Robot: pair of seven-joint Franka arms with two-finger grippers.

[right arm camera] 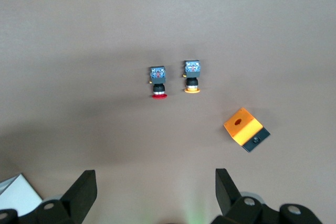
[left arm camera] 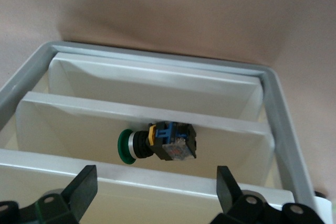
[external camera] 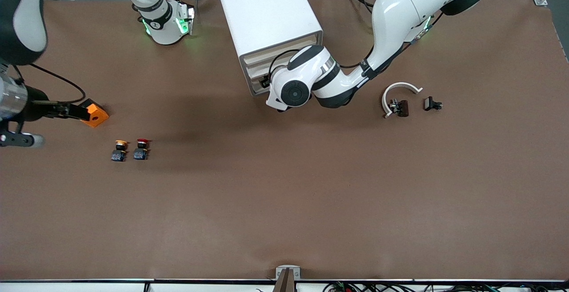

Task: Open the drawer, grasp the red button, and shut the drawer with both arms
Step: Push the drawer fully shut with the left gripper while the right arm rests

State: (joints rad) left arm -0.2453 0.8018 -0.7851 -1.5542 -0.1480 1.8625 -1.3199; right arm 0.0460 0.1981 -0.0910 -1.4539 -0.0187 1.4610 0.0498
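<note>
The white cabinet (external camera: 266, 16) stands near the robots' bases at mid-table. My left arm's wrist (external camera: 295, 88) hangs in front of its stacked beige drawers (external camera: 284, 48). In the left wrist view, white drawer trays (left arm camera: 147, 111) sit inside a grey frame, and a green-capped button (left arm camera: 157, 142) lies in one tray. The left gripper (left arm camera: 156, 178) is open just in front of them and holds nothing. The red-capped button (external camera: 142, 148) (right arm camera: 158, 82) lies on the mat toward the right arm's end. The right gripper (right arm camera: 155, 179), its hand (external camera: 169, 23) near its base, hangs open and empty.
An orange-yellow-capped button (external camera: 119, 150) (right arm camera: 192, 77) lies beside the red one. An orange cube (external camera: 94, 113) (right arm camera: 243, 127) sits farther from the camera, partly hidden by the right gripper above it. A white curved piece (external camera: 400, 90) and small dark parts (external camera: 432, 104) lie toward the left arm's end.
</note>
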